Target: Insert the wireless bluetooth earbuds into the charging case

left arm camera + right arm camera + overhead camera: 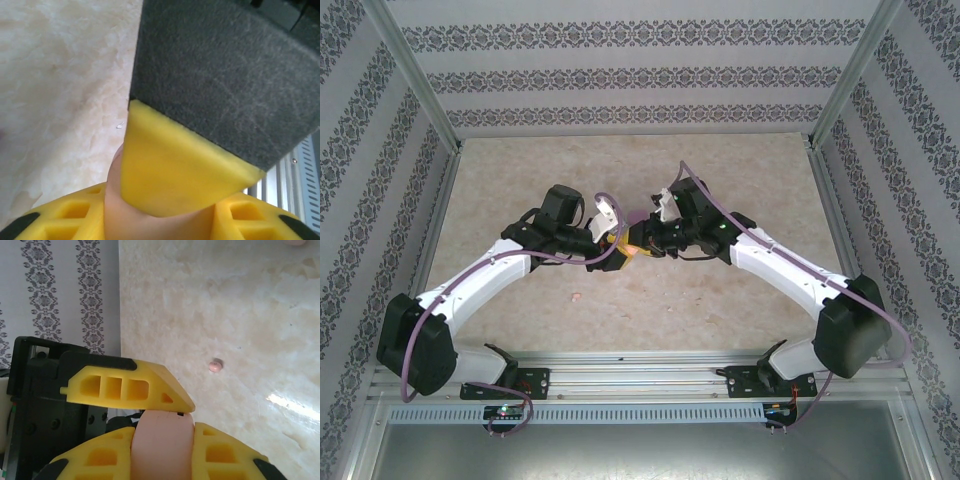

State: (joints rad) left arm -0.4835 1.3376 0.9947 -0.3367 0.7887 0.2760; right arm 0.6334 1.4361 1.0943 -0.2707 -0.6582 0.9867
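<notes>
Status: insertion not begun, as far as can be judged.

The two arms meet over the middle of the tabletop (pixel 720 170), and both grippers are on one salmon-pink case (pixel 162 452).
- Right gripper (pixel 162 432): jaws pinching the case, which fills the gap between the yellow fingers.
- Left gripper (pixel 160 222): jaws flank the same pink body on both sides and appear to touch it. Firmness of grip cannot be judged.
- One gripper's finger lies right across the other's, tip to tip.

Whether the case lid is up or down cannot be told, and its sockets are hidden.

One pale pink bud (pixel 216 365) lies loose on bare tabletop, toward the near edge and left of centre. It is well apart from both grippers and nothing touches it.

Outstanding, by my reading:
- Settle the case in one grip or on the tabletop.
- Expose its sockets.
- Pick up the loose bud and seat it.
- Repeat for any others.
</notes>
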